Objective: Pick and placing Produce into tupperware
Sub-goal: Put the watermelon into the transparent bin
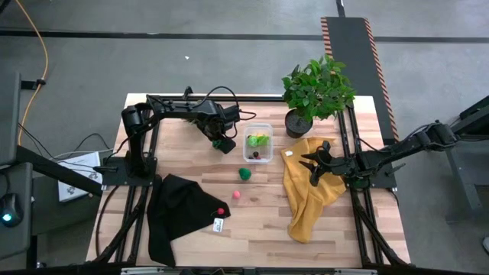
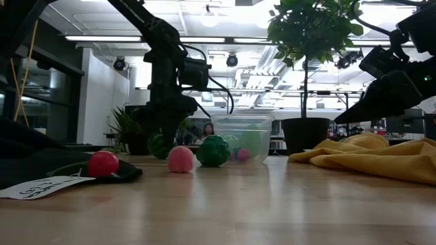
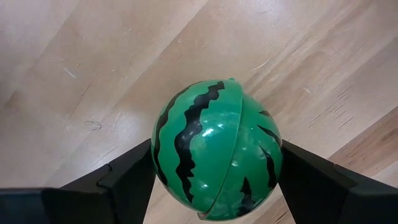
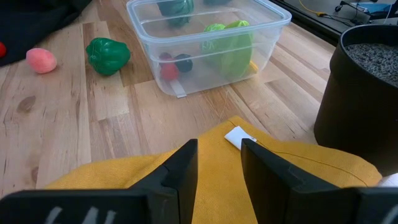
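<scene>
While the left gripper (image 3: pixel 214 186) is pinching the striped melon (image 3: pixel 216 149) between its two fingers, it is hanging just beside the tupperware (image 1: pixel 258 143), on that container's left in the high view, low over the wooden counter (image 1: pixel 260 218). The melon's dark wavy stripes and its seam are showing plainly in the left wrist view, with bare wood beneath it.

The tupperware is sitting near the counter's far middle, close to the potted plant (image 1: pixel 315 93). Inside it a leafy light-green piece (image 4: pixel 231 45) with a bit of yellow is lying beside a small red piece (image 4: pixel 168 70) and a dark one (image 4: pixel 183 61); another green piece (image 4: pixel 176 9) is sitting at the far end.

Outside it, a green pepper-like piece (image 1: pixel 244 173) is resting on the wood nearer the front, with a pink ball (image 1: pixel 236 195) just in front of it and a red ball (image 1: pixel 221 211) lying on the black cloth's (image 1: pixel 177 214) edge.

A white label (image 1: pixel 218 224) is lying by that red ball, with handwriting on it too small to read. A second small white tag (image 4: pixel 239 137) is showing on the yellow cloth (image 1: pixel 309 191), with no writing readable.

The right gripper (image 4: pixel 219 163) is hovering over the yellow cloth with its fingers parted by a narrow gap, holding nothing.
</scene>
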Tool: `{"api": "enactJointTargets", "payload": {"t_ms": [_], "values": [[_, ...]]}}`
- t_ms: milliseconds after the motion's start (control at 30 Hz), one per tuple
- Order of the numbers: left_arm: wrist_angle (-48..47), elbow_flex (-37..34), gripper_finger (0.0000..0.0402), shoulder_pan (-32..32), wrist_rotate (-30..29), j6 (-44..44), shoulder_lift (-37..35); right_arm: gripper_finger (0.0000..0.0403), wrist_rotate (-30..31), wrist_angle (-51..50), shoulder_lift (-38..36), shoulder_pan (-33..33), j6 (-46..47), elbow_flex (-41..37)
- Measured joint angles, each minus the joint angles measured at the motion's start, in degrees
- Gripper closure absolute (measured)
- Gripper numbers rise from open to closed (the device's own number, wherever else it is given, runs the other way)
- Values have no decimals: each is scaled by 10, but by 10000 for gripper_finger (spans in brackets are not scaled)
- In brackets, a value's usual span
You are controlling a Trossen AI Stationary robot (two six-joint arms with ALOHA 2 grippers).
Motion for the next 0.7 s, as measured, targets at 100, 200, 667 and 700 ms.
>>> {"api": "enactJointTargets", "payload": {"t_ms": [100, 200, 667, 700], "values": [[0, 0, 119, 0, 0, 0, 0, 289, 0, 0, 0, 0, 0, 0], [-2, 0, 118, 0, 0, 0, 0, 289, 0, 0, 0, 0, 0, 0], [-27, 0, 117, 0, 0, 0, -15, 289, 0, 0, 0, 0, 0, 0], [-29, 0, 118, 0, 0, 0, -16, 289, 0, 0, 0, 0, 0, 0]]}}
